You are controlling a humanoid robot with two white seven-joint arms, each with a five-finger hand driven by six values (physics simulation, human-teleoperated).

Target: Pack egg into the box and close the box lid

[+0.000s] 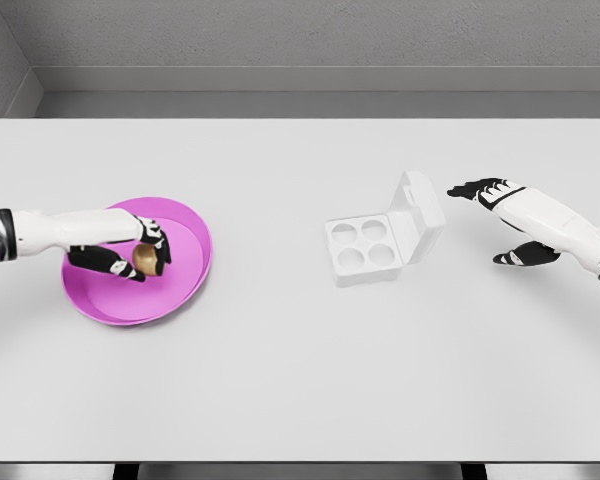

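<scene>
A brown egg (146, 259) lies in the pink bowl (185, 285) at the table's left. My left hand (130, 252) reaches into the bowl from the left with its dark fingers curled around the egg. The white egg box (362, 250) sits right of the table's middle, its four round cups bare and its lid (418, 213) standing open and tilted back to the right. My right hand (490, 192) hovers just right of the lid, fingers stretched out flat and holding nothing.
The white table (280, 380) spans the whole view, with a grey wall behind it. Between bowl and box lies bare tabletop.
</scene>
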